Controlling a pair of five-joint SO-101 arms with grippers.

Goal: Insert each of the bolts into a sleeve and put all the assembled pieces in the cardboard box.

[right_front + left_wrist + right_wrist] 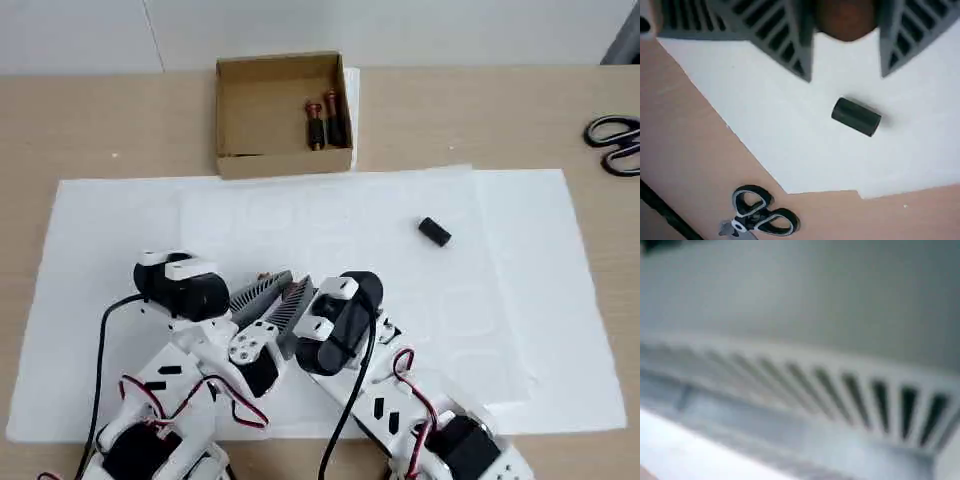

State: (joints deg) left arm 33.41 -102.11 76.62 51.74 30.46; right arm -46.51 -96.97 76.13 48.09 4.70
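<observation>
The white paper sheet (120,230) covers the table (60,120), and at its far edge sits the cardboard box (233,120) with two assembled pieces (325,118) by its right wall. Down front the arms meet: the left gripper (846,60) is clenched on a copper bolt (845,20), and the right gripper (292,303) sits close alongside, its fingers impossible to judge. The lone black sleeve (434,231) lies on the paper, well apart to the right.

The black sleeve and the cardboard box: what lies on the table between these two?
Bare white paper; nothing stands between the sleeve and the cardboard box, as the high view shows.
</observation>
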